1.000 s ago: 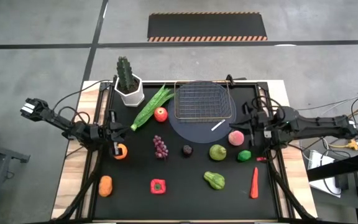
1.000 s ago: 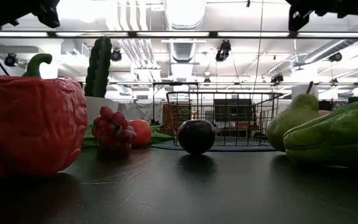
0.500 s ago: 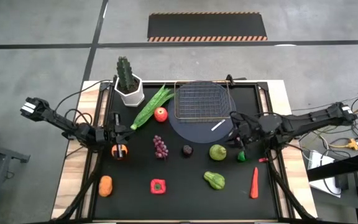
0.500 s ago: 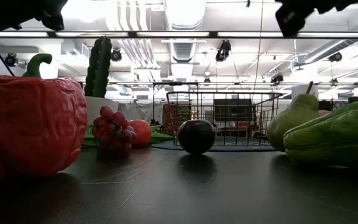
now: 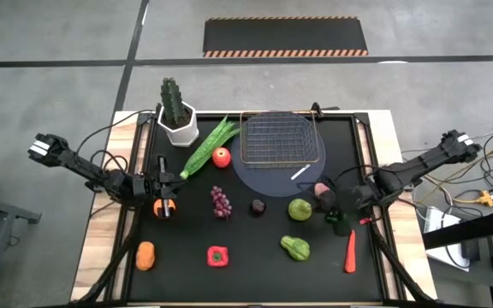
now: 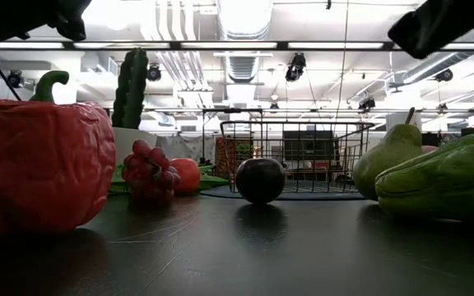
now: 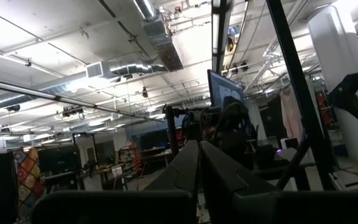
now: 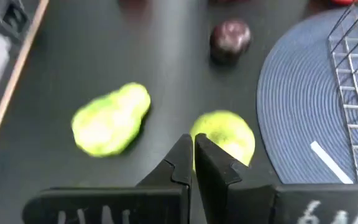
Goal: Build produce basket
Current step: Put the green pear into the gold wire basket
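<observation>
Presently the right pincer [image 8: 192,149], fingers pressed together and empty, hovers over the round green pear-like fruit [image 5: 299,208] on the black desk [image 5: 255,274]; beyond it the coppery wire-mesh basket [image 5: 281,141] rests on a round grey disc [image 5: 268,181]. Left pincer [image 7: 199,163] also closed, above an orange fruit [image 5: 166,208].

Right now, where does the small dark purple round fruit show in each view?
High view: the dark purple round fruit sits mid-table, just below the round grey disc.
Low view: centre, before the coppery wire-mesh basket.
Left wrist view: not in it.
Right wrist view: near the top, beside the disc.
Shared landmark: the basket.
</observation>
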You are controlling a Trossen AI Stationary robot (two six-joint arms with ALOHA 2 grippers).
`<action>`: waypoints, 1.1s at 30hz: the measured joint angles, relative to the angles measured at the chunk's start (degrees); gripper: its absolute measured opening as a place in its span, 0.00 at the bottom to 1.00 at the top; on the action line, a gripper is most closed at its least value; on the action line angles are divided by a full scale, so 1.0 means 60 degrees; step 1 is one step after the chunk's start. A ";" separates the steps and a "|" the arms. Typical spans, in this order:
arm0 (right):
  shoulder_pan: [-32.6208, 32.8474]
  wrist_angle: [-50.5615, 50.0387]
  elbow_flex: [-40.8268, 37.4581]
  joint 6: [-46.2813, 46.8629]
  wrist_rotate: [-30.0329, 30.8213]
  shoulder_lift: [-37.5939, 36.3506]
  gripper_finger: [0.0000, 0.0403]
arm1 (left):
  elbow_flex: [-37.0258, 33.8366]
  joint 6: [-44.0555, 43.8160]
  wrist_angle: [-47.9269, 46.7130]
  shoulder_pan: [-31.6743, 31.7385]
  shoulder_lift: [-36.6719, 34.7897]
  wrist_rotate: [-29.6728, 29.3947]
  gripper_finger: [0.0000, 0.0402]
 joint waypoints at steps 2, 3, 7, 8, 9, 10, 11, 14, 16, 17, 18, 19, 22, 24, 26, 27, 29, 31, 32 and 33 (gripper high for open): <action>0.0046 -0.0084 0.0102 0.0211 0.0238 0.0324 0.02 | 0.0000 0.0000 0.0004 0.0000 0.0018 0.0000 0.00; 0.0049 -0.0119 0.0139 0.0241 0.0263 0.0471 0.03 | -0.0004 0.0000 -0.0007 0.0000 0.0012 0.0000 0.00; 0.0049 -0.0382 0.0321 0.0079 0.0306 0.0981 0.11 | -0.0004 0.0000 -0.0014 0.0000 0.0018 0.0000 0.00; 0.0042 -0.0590 0.0392 0.0056 0.0485 0.1134 0.15 | -0.0004 0.0004 -0.0022 0.0000 0.0018 0.0000 0.00; 0.0031 -0.0817 0.0473 0.0059 0.0700 0.1278 0.19 | -0.0004 0.0004 -0.0012 0.0000 0.0018 0.0000 0.00; 0.0031 -0.1012 0.0557 0.0060 0.0967 0.1425 0.23 | -0.0007 0.0001 -0.0015 0.0000 0.0015 0.0000 0.00; 0.0024 -0.1187 0.0632 0.0061 0.1181 0.1568 0.27 | -0.0011 0.0004 -0.0015 0.0000 0.0015 0.0000 0.00; 0.0002 -0.1351 0.0806 0.0174 0.1277 0.2020 0.41 | -0.0018 0.0004 -0.0013 0.0000 0.0017 0.0000 0.00; -0.0012 -0.1343 0.0883 0.0174 0.1180 0.2384 0.50 | -0.0007 0.0004 -0.0012 0.0000 0.0020 0.0000 0.00; -0.0016 -0.1350 0.0911 0.0175 0.1131 0.2552 0.54 | -0.0007 0.0004 0.0002 0.0000 0.0031 0.0000 0.00; -0.0019 -0.1352 0.0931 0.0183 0.1060 0.2710 0.58 | -0.0007 0.0004 0.0000 0.0000 0.0036 0.0000 0.00; -0.0020 -0.1352 0.0936 0.0206 0.1034 0.2873 0.62 | -0.0011 0.0004 -0.0011 0.0000 0.0026 0.0000 0.00; -0.0109 -0.1373 0.0914 0.0232 0.1008 0.3348 0.70 | -0.0022 0.0004 -0.0005 0.0000 0.0028 -0.0001 0.00; -0.0221 -0.1429 0.0903 0.0236 0.1005 0.3634 0.73 | -0.0018 0.0004 -0.0022 -0.0004 0.0036 0.0000 0.00; -0.0308 -0.1398 0.0903 0.0215 0.1017 0.3865 0.74 | -0.0018 0.0004 -0.0008 -0.0004 0.0033 0.0000 0.00; -0.0332 -0.1396 0.0903 0.0174 0.1011 0.3971 0.74 | -0.0024 0.0005 -0.0005 -0.0001 0.0035 -0.0002 0.00; -0.0384 -0.1313 0.0903 0.0100 0.1003 0.4126 0.72 | -0.0050 0.0007 -0.0032 -0.0002 0.0019 -0.0002 0.00; -0.0419 -0.1240 0.0903 0.0031 0.1005 0.4212 0.69 | -0.0047 0.0007 -0.0028 0.0000 0.0021 -0.0004 0.00; -0.0436 -0.1219 0.0903 -0.0048 0.1005 0.4245 0.67 | -0.0039 0.0007 -0.0015 -0.0004 0.0041 -0.0004 0.00; -0.0453 -0.1209 0.0903 -0.0055 0.1008 0.4269 0.66 | -0.0026 0.0007 -0.0029 -0.0004 0.0047 -0.0004 0.00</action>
